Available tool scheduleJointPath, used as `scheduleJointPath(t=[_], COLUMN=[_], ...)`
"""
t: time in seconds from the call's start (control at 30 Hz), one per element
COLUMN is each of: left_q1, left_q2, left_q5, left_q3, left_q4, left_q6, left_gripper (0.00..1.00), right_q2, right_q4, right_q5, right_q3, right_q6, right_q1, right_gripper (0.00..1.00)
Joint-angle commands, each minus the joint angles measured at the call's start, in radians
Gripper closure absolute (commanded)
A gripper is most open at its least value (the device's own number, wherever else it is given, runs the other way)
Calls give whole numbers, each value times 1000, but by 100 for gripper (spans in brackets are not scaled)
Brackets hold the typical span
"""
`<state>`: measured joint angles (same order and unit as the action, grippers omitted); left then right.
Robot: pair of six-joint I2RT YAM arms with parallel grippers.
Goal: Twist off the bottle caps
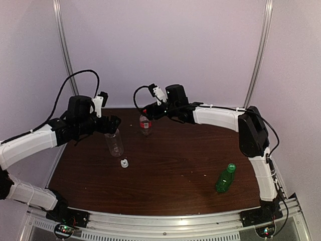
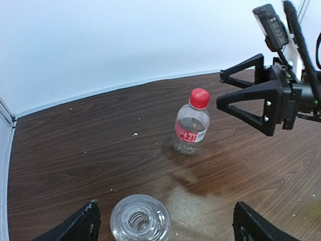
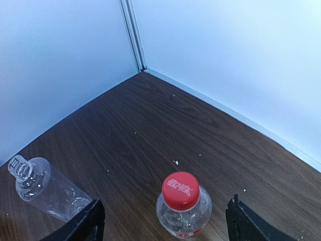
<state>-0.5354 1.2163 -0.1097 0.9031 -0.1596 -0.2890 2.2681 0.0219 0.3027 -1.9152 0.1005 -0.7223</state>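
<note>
- Spread wide, the jaws of the left gripper [image 1: 109, 124] hang either side of the clear bottle [image 1: 114, 143] without touching it. In the left wrist view its fingers [image 2: 83, 226] sit apart from the open, threaded neck between them.
- Jaws of the right gripper [image 1: 149, 111] are also spread and pinch nothing. In the right wrist view its fingers [image 3: 85, 223] frame the red cap [image 3: 180, 190], while the left wrist view shows the fingertips stopping just beside the cap, not touching it.
- That red cap is screwed on the red-capped bottle [image 1: 145, 124], which stands upright on the dark wood table [image 1: 175, 150] toward its far edge.
- The clear bottle, capless, stands near the red-capped bottle on its left, a little closer to the arm bases.
- The white cap [image 1: 124, 162], nozzle-shaped, lies on the table left of the red-capped bottle and nearer the bases, just beside the clear bottle's foot and touching no gripper.
- The green bottle [image 1: 225, 178], its green cap [image 1: 231, 166] on, sits well to the right of the red-capped bottle and nearer the bases, far from both grippers.
- The left gripper and the clear bottle crowd the red-capped bottle's left side.
- Pale specks dot the table around the red-capped bottle.
</note>
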Motion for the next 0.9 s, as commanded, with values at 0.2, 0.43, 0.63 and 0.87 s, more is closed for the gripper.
scheduleJointPath(t=[0.2, 0.43, 0.63, 0.87], left_q1=[6, 6, 6, 6], left_q2=[-67, -80, -77, -75], left_q5=[29, 18, 20, 12], left_q3=[33, 23, 20, 18], left_q4=[-10, -19, -23, -26], left_q6=[-22, -19, -14, -7], left_gripper=[6, 6, 5, 5], right_q2=[155, 221, 244, 259], right_q4=[-34, -25, 19, 22], right_q5=[-15, -14, -19, 3], right_q3=[-185, -250, -264, -291], right_q6=[13, 26, 33, 36], right_q1=[3, 3, 3, 3], right_gripper=[25, 36, 48, 60])
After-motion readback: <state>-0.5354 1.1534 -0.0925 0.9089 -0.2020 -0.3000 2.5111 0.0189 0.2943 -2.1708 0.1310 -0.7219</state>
